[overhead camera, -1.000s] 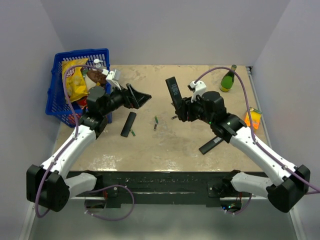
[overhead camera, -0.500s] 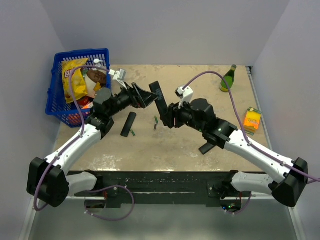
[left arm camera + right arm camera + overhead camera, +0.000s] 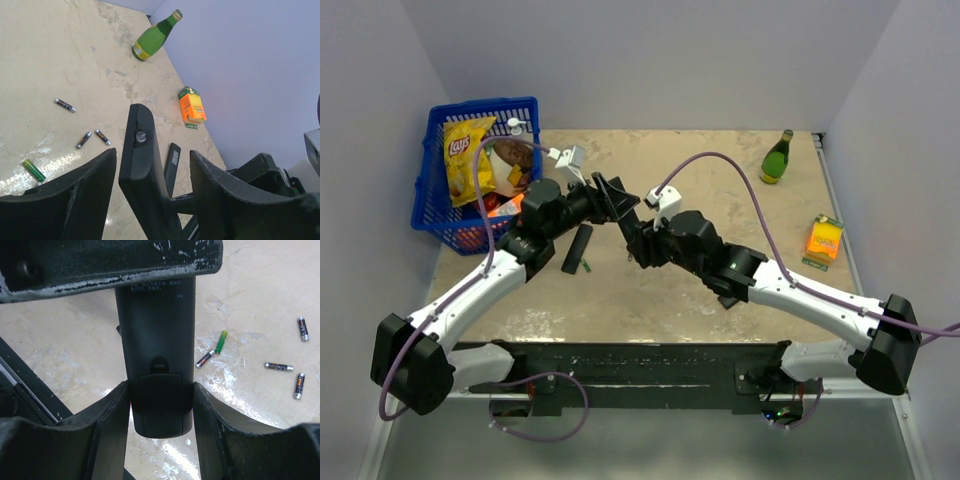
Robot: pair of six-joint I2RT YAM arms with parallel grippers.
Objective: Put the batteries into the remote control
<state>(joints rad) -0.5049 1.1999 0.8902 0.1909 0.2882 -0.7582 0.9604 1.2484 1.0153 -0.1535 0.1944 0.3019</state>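
Observation:
My right gripper (image 3: 161, 385) is shut on the lower end of the remote control (image 3: 155, 330), a black bar held upright above the table. Its back faces the right wrist camera and its small battery cover (image 3: 159, 390) is on. My left gripper (image 3: 152, 152) is open. Its jaws stand either side of the remote control's (image 3: 142, 165) upper end, with gaps on both sides. From above, the left gripper (image 3: 615, 198) and right gripper (image 3: 636, 236) meet at mid-table. Several batteries (image 3: 279, 367) lie loose on the table, among them three dark batteries (image 3: 83, 140) and a green battery (image 3: 33, 170).
A blue basket (image 3: 435, 190) with snack bags stands at the far left. Another black remote (image 3: 577, 248) lies on the table under the left arm. A slim black bar (image 3: 172, 162) lies below the right arm. Far right are a green bottle (image 3: 776, 158) and an orange box (image 3: 823, 238).
The right arm has carried the remote control left to mid-table. The left gripper has moved right over its upper end, and its jaws have narrowed.

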